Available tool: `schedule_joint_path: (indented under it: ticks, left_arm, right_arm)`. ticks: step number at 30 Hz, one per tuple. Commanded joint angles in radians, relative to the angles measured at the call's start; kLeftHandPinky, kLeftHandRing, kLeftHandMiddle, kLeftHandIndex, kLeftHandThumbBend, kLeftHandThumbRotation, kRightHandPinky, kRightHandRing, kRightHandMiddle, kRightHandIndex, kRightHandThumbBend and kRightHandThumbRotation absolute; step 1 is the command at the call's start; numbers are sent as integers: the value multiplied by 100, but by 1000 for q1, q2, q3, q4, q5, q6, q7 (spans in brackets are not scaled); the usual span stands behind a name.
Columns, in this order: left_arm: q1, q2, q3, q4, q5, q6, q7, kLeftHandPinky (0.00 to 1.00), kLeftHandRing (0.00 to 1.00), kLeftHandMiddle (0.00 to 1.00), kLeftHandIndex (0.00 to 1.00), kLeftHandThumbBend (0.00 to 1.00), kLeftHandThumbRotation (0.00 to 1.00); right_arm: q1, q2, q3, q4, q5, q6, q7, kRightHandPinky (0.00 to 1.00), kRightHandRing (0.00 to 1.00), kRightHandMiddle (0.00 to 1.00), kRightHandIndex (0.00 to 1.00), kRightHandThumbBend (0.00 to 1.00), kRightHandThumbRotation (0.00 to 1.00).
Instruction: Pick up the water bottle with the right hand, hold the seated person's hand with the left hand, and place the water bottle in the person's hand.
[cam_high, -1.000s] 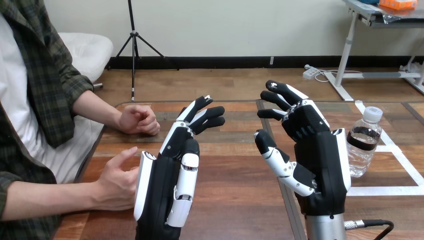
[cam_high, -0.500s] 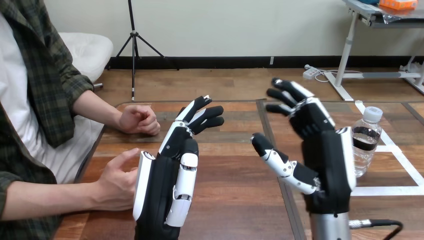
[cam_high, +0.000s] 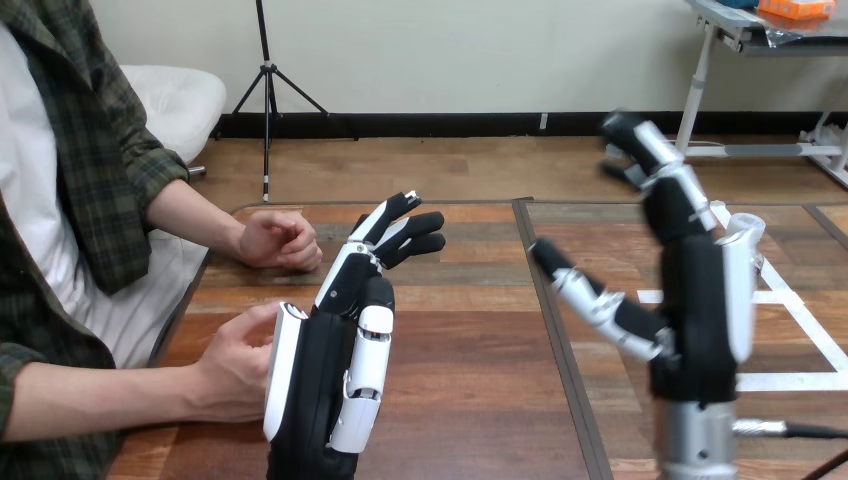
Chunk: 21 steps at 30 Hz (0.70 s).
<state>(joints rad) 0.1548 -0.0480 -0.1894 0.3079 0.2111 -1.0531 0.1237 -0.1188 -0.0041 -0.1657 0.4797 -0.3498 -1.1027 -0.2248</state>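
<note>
Your right hand (cam_high: 700, 300) is spread wide with the thumb out and holds nothing. It stands in front of the water bottle (cam_high: 747, 227) on the right half of the table (cam_high: 480, 390), so just the cap peeks past it. That is the risk: close blind and you likely clip the bottle, tipping it or rolling it toward the far edge. Your left hand (cam_high: 325, 385) is half open, fingers bent, its white edge just beside or touching the person's hand at the view's lower left (cam_high: 235, 365). A sideways swing could bump it. The bare wood between your 2 hands is your open room.
</note>
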Motion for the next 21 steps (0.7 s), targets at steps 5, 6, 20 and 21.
schedule_joint_path:
  ticks: [5,6,20,21]
  left_arm:
    - [-54,-14,1,-4,9,-9,-4,100,75,79,85,0,100]
    - [-54,-15,2,-3,9,-9,-3,100,75,79,85,0,100]
    - [-54,-13,1,-2,-1,-12,-13,100,76,79,85,0,100]
    - [-53,-13,2,-3,2,-10,-12,100,76,79,85,0,100]
  right_arm:
    - [-112,-45,-51,-17,-129,35,-162,86,91,91,87,70,21]
    - [-117,-52,-53,-14,-139,41,-178,87,91,91,88,71,21]
    - [-133,-123,-31,-11,-227,144,-328,94,97,96,94,76,32]
    - [-133,-129,-33,-14,-245,163,-347,95,97,96,94,76,32]
